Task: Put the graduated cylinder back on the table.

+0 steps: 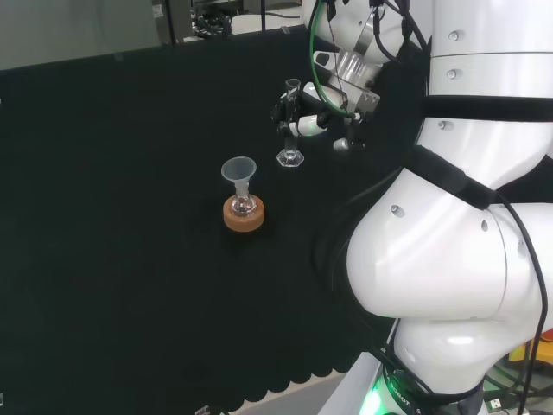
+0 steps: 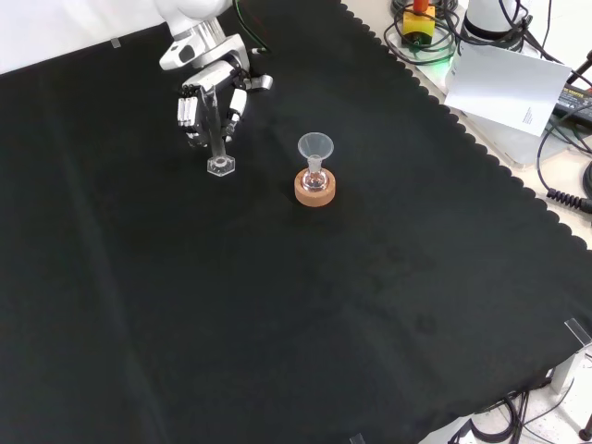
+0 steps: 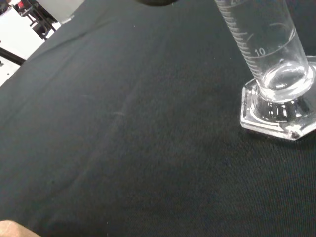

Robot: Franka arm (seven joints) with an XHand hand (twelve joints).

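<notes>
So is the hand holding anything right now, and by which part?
Yes: the hand is curled round the graduated cylinder, gripping its tube above the hexagonal base, which is at the cloth.

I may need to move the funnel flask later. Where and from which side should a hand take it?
Probably by the cork ring under the flask, coming from the front view's right or near side. The funnel only sits in the neck and could tip, while the ring is broad and low. The hand and graduated cylinder crowd its left.
</notes>
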